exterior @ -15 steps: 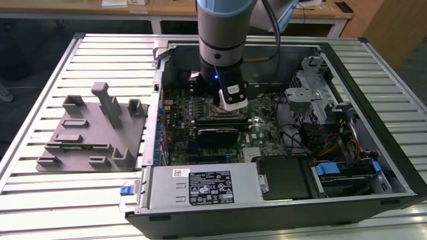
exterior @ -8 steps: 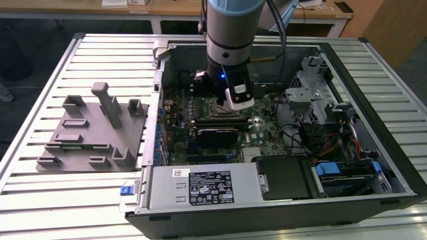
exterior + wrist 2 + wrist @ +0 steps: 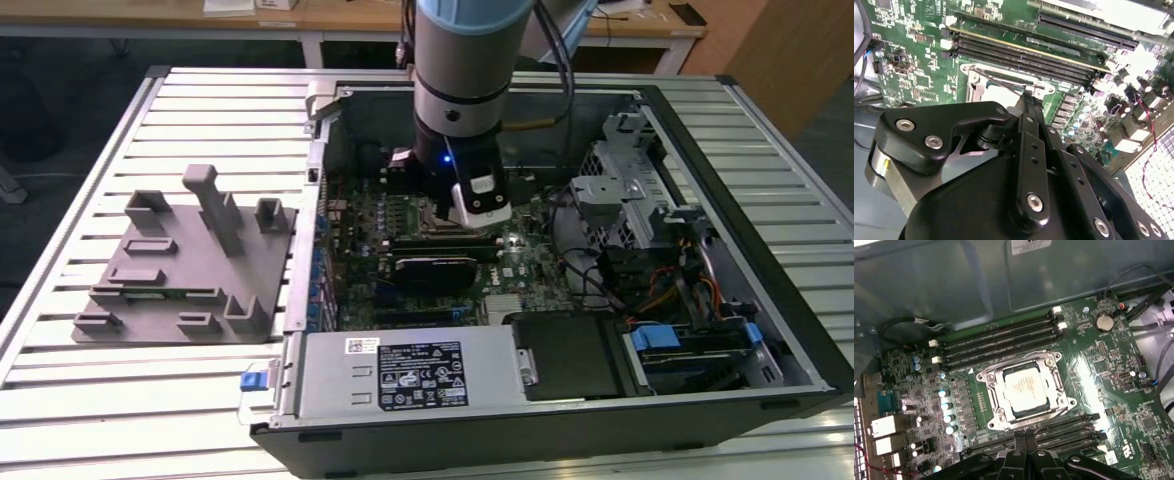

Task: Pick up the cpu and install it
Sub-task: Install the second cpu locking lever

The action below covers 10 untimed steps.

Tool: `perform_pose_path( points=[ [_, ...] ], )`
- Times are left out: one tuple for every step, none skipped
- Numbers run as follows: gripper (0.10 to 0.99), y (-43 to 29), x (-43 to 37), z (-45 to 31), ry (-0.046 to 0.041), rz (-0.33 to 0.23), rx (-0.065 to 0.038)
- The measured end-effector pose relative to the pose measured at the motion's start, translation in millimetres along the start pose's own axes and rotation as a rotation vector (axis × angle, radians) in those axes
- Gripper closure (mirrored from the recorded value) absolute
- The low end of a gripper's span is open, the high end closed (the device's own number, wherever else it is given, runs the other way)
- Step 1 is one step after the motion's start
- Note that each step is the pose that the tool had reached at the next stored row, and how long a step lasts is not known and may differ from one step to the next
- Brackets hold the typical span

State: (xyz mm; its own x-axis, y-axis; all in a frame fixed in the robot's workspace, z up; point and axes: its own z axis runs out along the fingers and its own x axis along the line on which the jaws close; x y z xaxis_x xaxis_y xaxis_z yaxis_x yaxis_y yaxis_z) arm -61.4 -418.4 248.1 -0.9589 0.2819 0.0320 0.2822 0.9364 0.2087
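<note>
The cpu (image 3: 1025, 390), a square chip with a shiny silver top, lies flat inside the metal-framed socket (image 3: 989, 379) on the green motherboard (image 3: 1114, 365). The socket's frame surrounds it on all sides. My gripper (image 3: 1025, 442) hangs just off the socket's edge, above the memory slots, with its two black fingers pressed together and nothing between them. In the second wrist view the fingers (image 3: 1029, 107) point at the socket, where a pale patch of the cpu (image 3: 998, 95) shows past them. In the exterior view the arm (image 3: 461, 100) reaches down into the open computer case.
Memory slots (image 3: 999, 337) run along both sides of the socket. A grey fixture block (image 3: 187, 260) stands on the slatted table at the exterior view's left. The case holds a power supply (image 3: 400, 370), a drive cage (image 3: 627, 190) and cables (image 3: 667, 290).
</note>
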Motion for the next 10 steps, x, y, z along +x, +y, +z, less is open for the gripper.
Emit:
perform_pose_path(
  points=[
    [0.980, -0.6, -0.1, 1.3, -0.0001, 0.000, 0.000],
    [0.980, -1.3, -0.2, 2.9, -0.0001, 0.000, 0.000],
    [0.980, -1.9, -0.3, 4.5, -0.0001, 0.000, 0.000],
    [0.980, -2.3, -0.3, 6.3, -0.0001, 0.000, 0.000],
    [0.980, -2.8, -0.1, 8.0, -0.0001, 0.000, 0.000],
    [0.980, -3.4, 0.4, 9.4, -0.0001, 0.000, 0.000],
    [0.980, -4.0, 1.2, 10.8, -0.0001, 0.000, 0.000],
    [0.980, -4.7, 2.4, 11.9, 0.0000, 0.000, 0.000],
    [0.980, -5.7, 4.0, 13.0, 0.0000, 0.000, 0.000],
    [0.980, -6.7, 5.7, 14.2, 0.0000, 0.000, 0.000]
  ],
)
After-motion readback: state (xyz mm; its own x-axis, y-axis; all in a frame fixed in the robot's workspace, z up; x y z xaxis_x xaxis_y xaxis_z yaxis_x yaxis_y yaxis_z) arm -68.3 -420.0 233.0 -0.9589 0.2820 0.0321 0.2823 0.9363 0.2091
